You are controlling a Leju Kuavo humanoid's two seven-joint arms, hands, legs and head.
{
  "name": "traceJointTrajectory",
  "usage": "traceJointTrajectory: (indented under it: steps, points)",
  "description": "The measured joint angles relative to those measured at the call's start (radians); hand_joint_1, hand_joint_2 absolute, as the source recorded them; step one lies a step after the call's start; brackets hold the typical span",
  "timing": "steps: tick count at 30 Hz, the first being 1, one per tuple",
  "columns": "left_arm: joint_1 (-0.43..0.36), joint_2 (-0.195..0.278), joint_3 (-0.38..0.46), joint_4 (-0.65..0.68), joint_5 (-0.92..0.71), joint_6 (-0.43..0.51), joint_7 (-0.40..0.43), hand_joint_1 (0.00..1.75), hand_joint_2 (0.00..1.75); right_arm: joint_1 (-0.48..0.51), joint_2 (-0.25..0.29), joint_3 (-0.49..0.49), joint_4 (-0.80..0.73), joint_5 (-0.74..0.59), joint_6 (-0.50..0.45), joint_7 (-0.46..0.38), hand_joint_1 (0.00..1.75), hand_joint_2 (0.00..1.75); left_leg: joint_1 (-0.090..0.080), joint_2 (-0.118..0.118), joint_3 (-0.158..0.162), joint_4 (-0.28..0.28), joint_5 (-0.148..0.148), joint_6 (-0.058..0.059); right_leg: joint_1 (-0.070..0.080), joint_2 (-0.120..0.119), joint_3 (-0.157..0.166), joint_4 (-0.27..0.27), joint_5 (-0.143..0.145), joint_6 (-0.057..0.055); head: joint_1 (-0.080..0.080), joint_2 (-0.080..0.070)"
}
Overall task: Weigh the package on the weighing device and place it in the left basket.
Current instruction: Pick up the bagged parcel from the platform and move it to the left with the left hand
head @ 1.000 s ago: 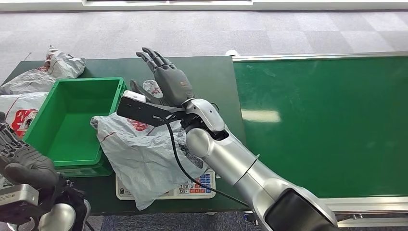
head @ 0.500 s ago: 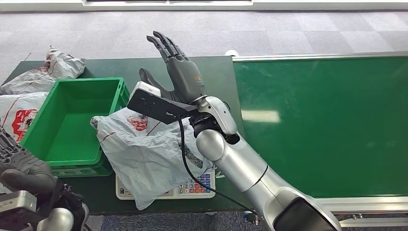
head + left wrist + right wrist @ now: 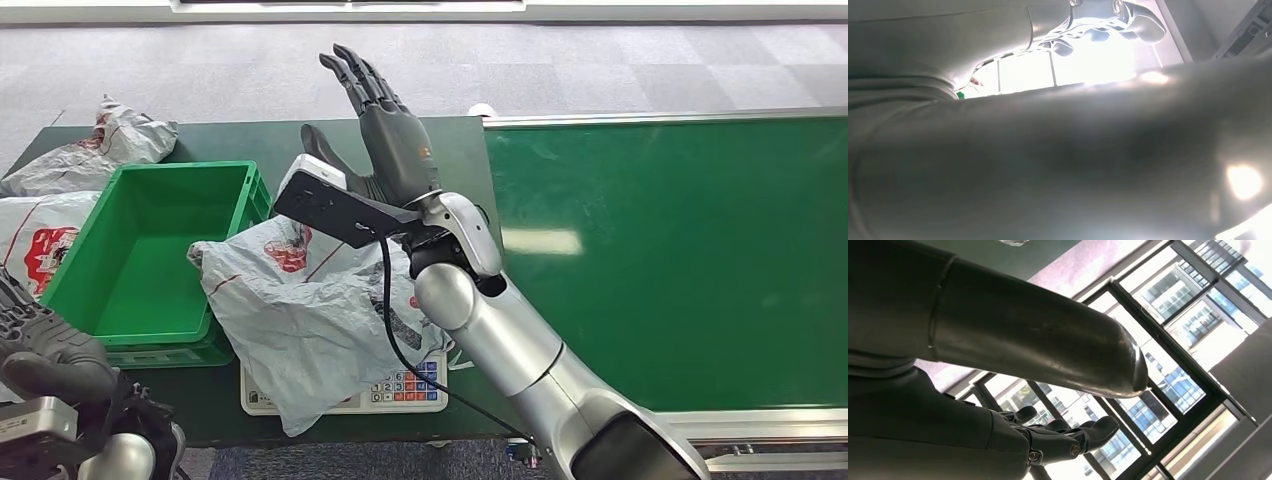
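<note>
Lying draped over the weighing device point(image 3: 400, 388) at lower centre of the head view, the package point(image 3: 300, 320) is spreading toward the left basket point(image 3: 150, 250), its upper left corner overlapping the basket's right rim. Its long axis is running from upper left to lower right. The right hand point(image 3: 385, 150) is hovering above and beyond it, toward the frame's top, fingers spread wide and holding nothing, so it is sitting farther out than the left hand point(image 3: 50, 350), which is resting curled at the lower left corner, apparently gripping nothing. The package is looking grey, crumpled and soft, with red print.
</note>
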Motion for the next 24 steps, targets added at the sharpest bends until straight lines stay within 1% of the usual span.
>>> traceJointTrajectory:
  steps: [6, 11, 19, 24]
  points:
    - [0.013, -0.002, 0.0, -0.01, -0.004, 0.0, 0.004, 0.0, 0.0, 0.022, -0.017, -0.052, -0.068, 0.02, -0.049, 0.013, 0.0, 0.0, 0.0, 0.0, 0.0, 0.0, 0.0, 0.0, 0.0, 0.0, 0.0, 0.0, 0.0, 0.0, 0.0, 0.0]
    - [0.018, -0.003, 0.001, -0.015, -0.004, 0.0, 0.005, 0.0, 0.0, 0.031, -0.035, -0.08, -0.103, 0.029, -0.066, 0.015, 0.0, 0.0, 0.0, 0.0, 0.0, 0.0, 0.0, 0.0, 0.0, 0.0, 0.0, 0.0, 0.0, 0.0, 0.0, 0.0]
    - [0.024, -0.012, 0.007, -0.034, -0.034, -0.003, 0.025, 0.0, 0.0, 0.06, -0.065, -0.132, -0.187, 0.083, -0.138, 0.022, 0.0, 0.0, 0.0, 0.0, 0.0, 0.0, 0.0, 0.0, 0.0, 0.0, 0.0, 0.0, 0.0, 0.0, 0.0, 0.0]
    - [0.028, -0.023, 0.02, -0.046, -0.048, -0.005, 0.03, 0.0, 0.0, 0.071, -0.085, -0.173, -0.247, 0.099, -0.153, 0.027, 0.0, 0.0, 0.0, 0.0, 0.0, 0.0, 0.0, 0.0, -0.001, 0.0, 0.0, 0.0, 0.0, 0.0, 0.0, 0.0]
